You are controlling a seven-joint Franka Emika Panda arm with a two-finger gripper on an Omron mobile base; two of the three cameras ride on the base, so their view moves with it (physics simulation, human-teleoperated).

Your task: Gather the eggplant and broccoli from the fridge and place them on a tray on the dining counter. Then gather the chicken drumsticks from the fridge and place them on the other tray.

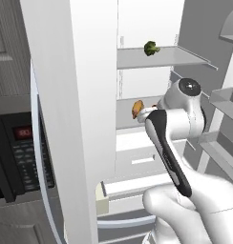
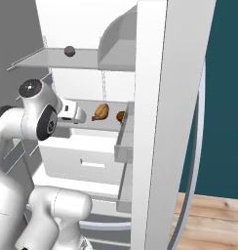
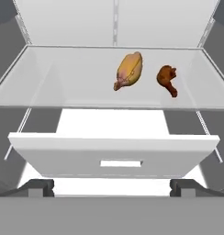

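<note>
Hand view: tool (image 3: 112,187) released; 2 drumsticks (image 3: 129,70) above drawer (image 3: 114,156).

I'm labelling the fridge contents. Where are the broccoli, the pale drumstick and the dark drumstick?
Green broccoli floret (image 1: 151,47): left base view, crown.
Pale golden chicken drumstick (image 3: 130,69): hand view, meaty middle.
Dark brown chicken drumstick (image 3: 167,78): hand view, thick end.

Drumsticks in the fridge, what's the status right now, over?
Gripper open, empty. Two drumsticks lying apart on middle shelf. Broccoli on shelf above. Path ahead looks clear.
</note>
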